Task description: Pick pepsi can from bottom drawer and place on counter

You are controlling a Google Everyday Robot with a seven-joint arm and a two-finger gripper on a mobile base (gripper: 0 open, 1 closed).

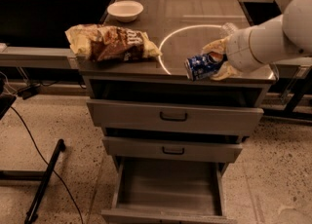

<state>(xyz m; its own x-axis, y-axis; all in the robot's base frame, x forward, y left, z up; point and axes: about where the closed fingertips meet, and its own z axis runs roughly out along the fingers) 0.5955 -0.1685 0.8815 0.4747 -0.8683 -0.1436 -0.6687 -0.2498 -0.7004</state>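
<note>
Well, the gripper (215, 62) clasps the pepsi can (197, 67) sideways over the counter (195, 13) edge; it should tip upright before release.

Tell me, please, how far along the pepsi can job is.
Done: the pepsi can is out of the open, empty bottom drawer. In hand: the claw grips it sideways at the front edge of the counter. Left: set it down and release.

Fat, smooth white arm (273, 38); pale yellow-tan gripper (215, 62) (over at the right).
</note>
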